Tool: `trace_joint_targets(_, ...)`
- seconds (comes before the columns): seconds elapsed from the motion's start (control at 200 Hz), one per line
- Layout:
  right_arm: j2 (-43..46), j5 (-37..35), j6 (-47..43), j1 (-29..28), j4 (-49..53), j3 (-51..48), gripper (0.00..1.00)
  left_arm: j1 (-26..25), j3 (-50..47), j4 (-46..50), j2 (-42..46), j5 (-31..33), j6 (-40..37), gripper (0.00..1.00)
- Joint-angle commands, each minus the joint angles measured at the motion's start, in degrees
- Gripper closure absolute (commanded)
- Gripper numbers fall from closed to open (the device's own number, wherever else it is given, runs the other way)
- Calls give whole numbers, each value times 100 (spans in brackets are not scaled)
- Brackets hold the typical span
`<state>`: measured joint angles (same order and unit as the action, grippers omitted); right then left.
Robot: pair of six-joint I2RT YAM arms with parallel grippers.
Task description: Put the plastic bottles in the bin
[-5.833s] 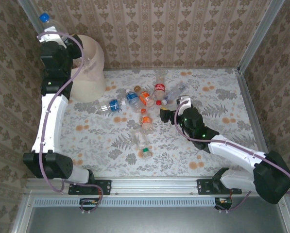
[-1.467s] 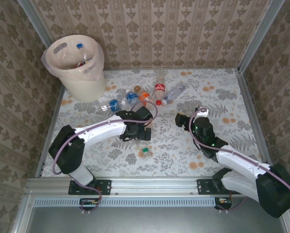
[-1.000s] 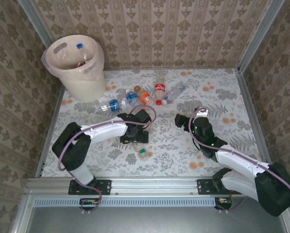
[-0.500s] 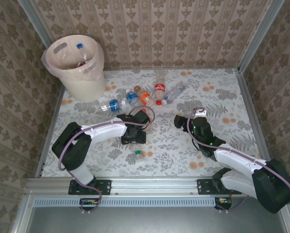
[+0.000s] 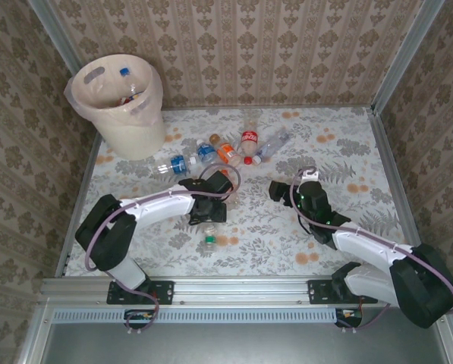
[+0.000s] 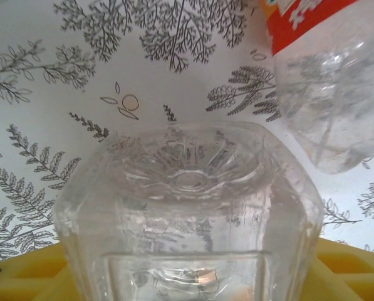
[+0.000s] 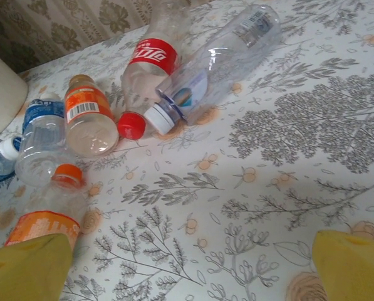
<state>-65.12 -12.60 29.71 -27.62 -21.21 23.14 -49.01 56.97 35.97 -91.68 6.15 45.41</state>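
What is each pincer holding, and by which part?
The left pincer grips a clear green-capped bottle by its body, fingers on either side. The right pincer is open and holds nothing.

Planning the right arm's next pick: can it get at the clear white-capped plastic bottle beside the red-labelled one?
Probably yes. The right gripper is open, with bare patterned table between it and the clear white-capped plastic bottle. The red-labelled bottle seems to touch it and may shift. The left gripper holds a green-capped bottle.

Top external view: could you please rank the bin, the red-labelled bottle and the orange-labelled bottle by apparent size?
1. bin, by far.
2. red-labelled bottle.
3. orange-labelled bottle, somewhat shorter.
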Motion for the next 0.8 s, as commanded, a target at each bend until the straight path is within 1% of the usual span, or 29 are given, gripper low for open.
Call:
trace_joint_targets(0.0, -133, 270, -126, 19, -185, 251, 0, 66, -19, -33, 233, 210, -118, 35)
trace_joint_targets(0.125, -272, 764, -242, 11, -513, 294, 0, 145, 59, -32, 472, 369, -194, 37)
trace_joint_targets(0.25, -437, 1160, -379, -42, -484, 490, 0, 281, 109, -90, 754, 495, -345, 37)
trace_joint_targets(0.47, -753, 1332, -275, -142, -499, 746, 0, 702, 392, -136, 1260, 805, -642, 38)
trace_joint_targets(0.675, -894, 1395, -130, -254, -518, 934, 0, 1004, 698, 130, 1790, 1308, -922, 37)
trace_joint_targets(0.795, -940, 1392, -96, -271, -551, 1027, 0, 1311, 839, 222, 2124, 1622, -1150, 37)
